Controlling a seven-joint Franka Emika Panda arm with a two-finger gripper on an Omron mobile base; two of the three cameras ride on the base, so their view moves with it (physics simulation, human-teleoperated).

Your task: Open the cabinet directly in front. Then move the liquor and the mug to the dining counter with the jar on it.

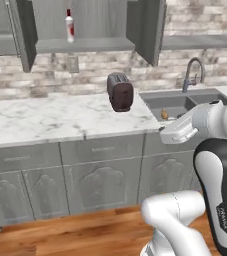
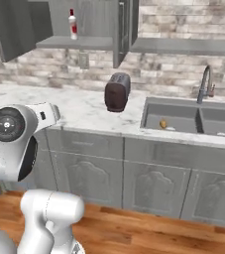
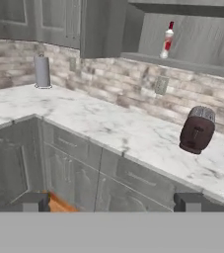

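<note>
My gripper (image 3: 111, 200) hangs back off the counter edge, fingertips spread wide with nothing between them. Nearest is the marble worktop (image 1: 45, 120), front lip unobstructed, broad bare run left of the toaster (image 1: 120, 91). Sink (image 2: 183, 115) and faucet (image 2: 205, 84) sit right of it. Above, the cabinet (image 1: 85, 30) stands with both doors swung out, leaving an unblocked gap to the shelf. The liquor (image 1: 69, 25) stands upright well back from the shelf's front edge. A grey cylinder (image 3: 42, 71), possibly a paper roll, stands far along the wall.
</note>
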